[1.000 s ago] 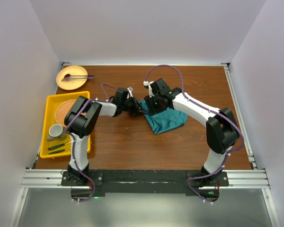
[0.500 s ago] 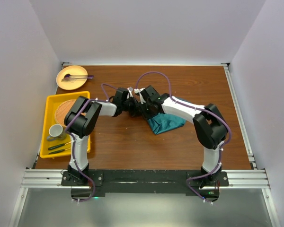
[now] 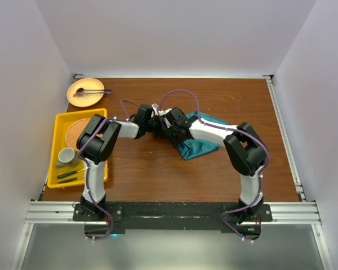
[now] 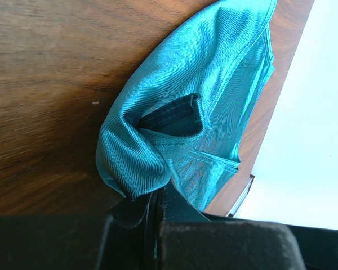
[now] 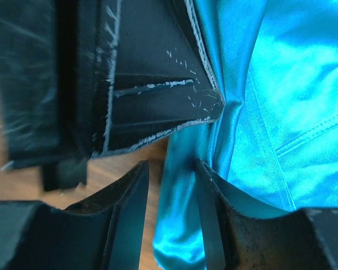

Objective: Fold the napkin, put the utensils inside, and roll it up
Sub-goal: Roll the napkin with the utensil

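Note:
The teal napkin [image 3: 200,145] lies bunched on the brown table, just right of centre. My left gripper [image 3: 159,126] is at its left corner. In the left wrist view the left gripper [image 4: 156,197] is shut on the napkin's [image 4: 203,84] hem. My right gripper [image 3: 170,130] sits right beside it. In the right wrist view the right gripper [image 5: 172,169] stands open around a raised fold of the napkin [image 5: 293,112], which touches the right-hand finger only. The left gripper's fingers [image 5: 152,90] are just beyond. Two thin utensils [image 3: 71,172] lie in the yellow tray, too small to make out further.
A yellow tray [image 3: 59,121] at the left edge holds a round brown mat [image 3: 79,130] and a white cup [image 3: 66,156]. Behind it is a tan plate [image 3: 73,98] with a purple-ended spoon [image 3: 87,90]. White walls enclose the table on three sides.
My right gripper has come down to the napkin beside the left gripper. More of the napkin shows at the far right. The left arm has not moved.

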